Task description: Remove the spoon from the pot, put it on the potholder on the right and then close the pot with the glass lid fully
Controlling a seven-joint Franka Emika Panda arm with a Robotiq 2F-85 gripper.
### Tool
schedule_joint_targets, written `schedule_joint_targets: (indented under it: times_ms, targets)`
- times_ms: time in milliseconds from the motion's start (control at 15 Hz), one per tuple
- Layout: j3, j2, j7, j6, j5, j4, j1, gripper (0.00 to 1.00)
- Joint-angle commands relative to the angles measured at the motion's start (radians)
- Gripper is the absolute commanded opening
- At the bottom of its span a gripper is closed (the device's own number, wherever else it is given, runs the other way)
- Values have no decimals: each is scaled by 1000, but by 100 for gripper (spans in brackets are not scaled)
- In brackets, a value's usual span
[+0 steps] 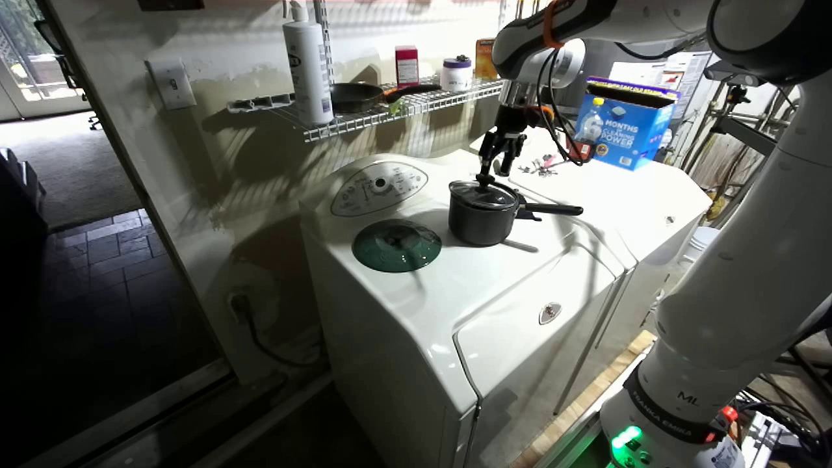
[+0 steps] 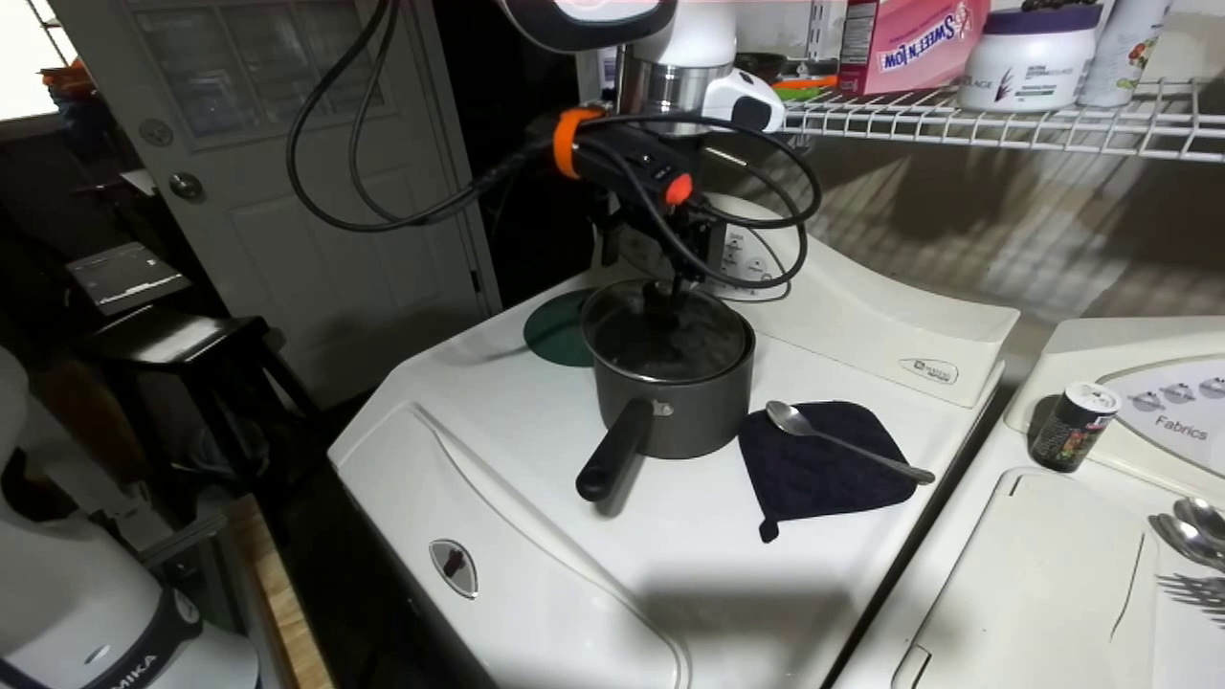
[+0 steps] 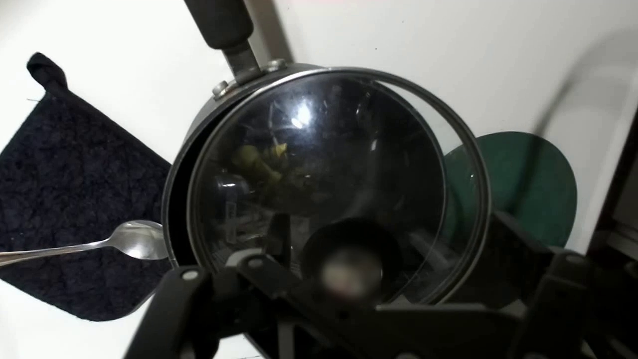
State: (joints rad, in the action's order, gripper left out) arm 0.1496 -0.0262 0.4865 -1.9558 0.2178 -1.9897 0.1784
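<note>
The glass lid (image 3: 329, 124) rests on the dark pot (image 2: 703, 416) but sits off-centre. In the wrist view a crescent of open pot shows on the potholder side, and the lid's far rim overhangs toward the green disc. Its black knob (image 3: 319, 239) lies between the spread fingers of my gripper (image 3: 394, 244), nearer the left one; whether a finger touches it I cannot tell. Seen in an exterior view, my gripper (image 1: 495, 174) is low over the lid. The spoon (image 2: 842, 443) lies across the dark potholder (image 2: 813, 483), beside the pot.
A dark green flat disc (image 1: 396, 250) lies on the white machine beside the pot. The pot's long handle (image 2: 617, 450) sticks out toward the front. Above runs a wire shelf (image 2: 1139, 144). A blue box (image 1: 627, 140), a small can (image 2: 1072, 431) and loose cutlery (image 2: 1187, 541) stand farther off.
</note>
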Motion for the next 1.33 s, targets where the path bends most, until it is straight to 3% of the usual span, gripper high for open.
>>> schedule_joint_targets:
  times_ms: [0,867,1000,1067,1133,1267]
  targets:
    - [-3,-5,48,-38,38,-7,-7,100]
    - [-17,-66,59,-118,33,11,-4,99]
    - [-20,-72,60,-121,30,13,-4,87]
    - [-21,-74,58,-128,29,13,-3,71]
    - [-22,-77,59,-130,29,15,-3,71]
    - [-23,-81,58,-133,30,17,-2,56]
